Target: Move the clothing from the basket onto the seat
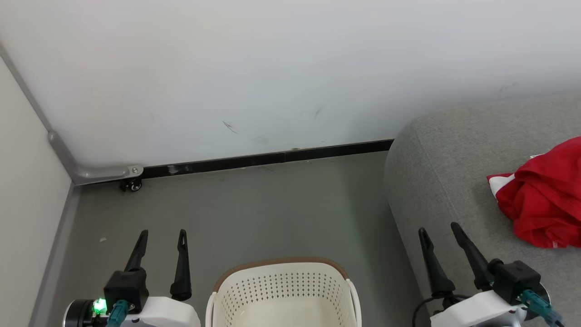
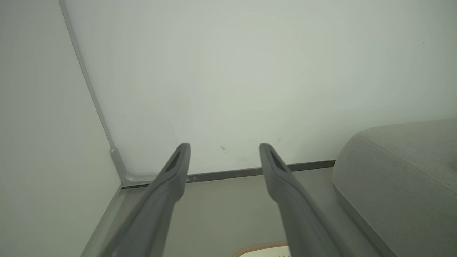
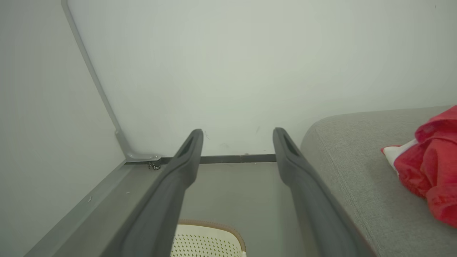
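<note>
From the head view, the left claw and right claw are spread and empty on either side of the laundry basket, which stands on the floor. The red clothing lies on the grey seat. The left wrist view shows the left claw spread over the floor, and the right wrist view shows the right claw spread, with the red clothing on the grey seat.

Ahead of the left gripper and the right gripper rises a plain pale wall, evenly lit, with a few faint dark scuffs. A black skirting strip runs along its foot, beyond both sets of fingertips. The floor between them is dull grey-green. To the left gripper's outer side stands a cream side panel edged by a grey metal frame, with a small caster under its corner. A pale speck, perhaps a paper scrap, lies near that gripper.
</note>
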